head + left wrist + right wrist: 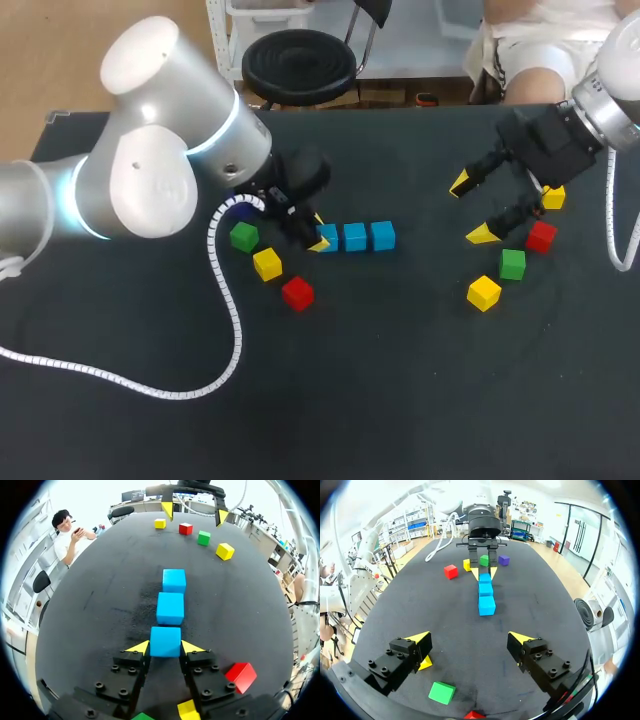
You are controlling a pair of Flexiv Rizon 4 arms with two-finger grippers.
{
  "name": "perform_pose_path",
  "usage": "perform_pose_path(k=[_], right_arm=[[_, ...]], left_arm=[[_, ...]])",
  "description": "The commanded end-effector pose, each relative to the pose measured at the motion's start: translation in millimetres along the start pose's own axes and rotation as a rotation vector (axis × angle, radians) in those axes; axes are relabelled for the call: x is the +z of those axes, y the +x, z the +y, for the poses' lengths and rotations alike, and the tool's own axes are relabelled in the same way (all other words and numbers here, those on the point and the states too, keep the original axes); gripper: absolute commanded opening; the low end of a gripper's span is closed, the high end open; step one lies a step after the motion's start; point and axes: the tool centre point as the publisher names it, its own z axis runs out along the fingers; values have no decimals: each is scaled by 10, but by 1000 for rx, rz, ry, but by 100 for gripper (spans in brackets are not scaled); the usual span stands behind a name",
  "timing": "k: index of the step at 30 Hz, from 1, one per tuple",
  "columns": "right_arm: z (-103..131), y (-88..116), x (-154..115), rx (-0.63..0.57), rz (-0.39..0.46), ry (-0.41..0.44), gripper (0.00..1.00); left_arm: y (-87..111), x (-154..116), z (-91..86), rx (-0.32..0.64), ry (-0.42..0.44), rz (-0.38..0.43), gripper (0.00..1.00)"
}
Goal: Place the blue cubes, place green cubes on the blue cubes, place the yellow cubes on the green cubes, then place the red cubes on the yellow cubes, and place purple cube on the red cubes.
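Left wrist view has the left gripper [165,647] closed on the nearest blue cube [165,641], 1 yellow tip pressed to each side, with the cube sitting low on the table [90,610] at the near end of a row of 3. Directly ahead of it is the middle blue cube [170,608], touching or almost touching, and the far blue cube [174,580] lies just beyond that. The main risk is in the release: if 1 side lets go before the other, or the tool lifts before it has fully opened, the held cube could twist or bump the middle one and skew the base row, leaving the green layer with uneven footing. A red cube [240,676] and a yellow cube [188,710] sit close beside and behind this gripper, so a careless retreat could knock them away. Well past the far end of the row, the right gripper [470,642] hangs wide open and empty, with a green cube [442,692] just under and behind it. Both arms face each other along the row, so reaching in together could make them collide.
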Motion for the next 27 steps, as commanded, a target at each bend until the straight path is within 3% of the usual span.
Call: perform_pose_path(k=[1, 27], right_arm=[[5, 3, 1, -1, -2, 2, 100], [5, 3, 1, -1, -2, 2, 100]], left_arm=[[-7, 7, 14, 2, 0, 0, 0], [-7, 36, 38, 5, 4, 10, 0]])
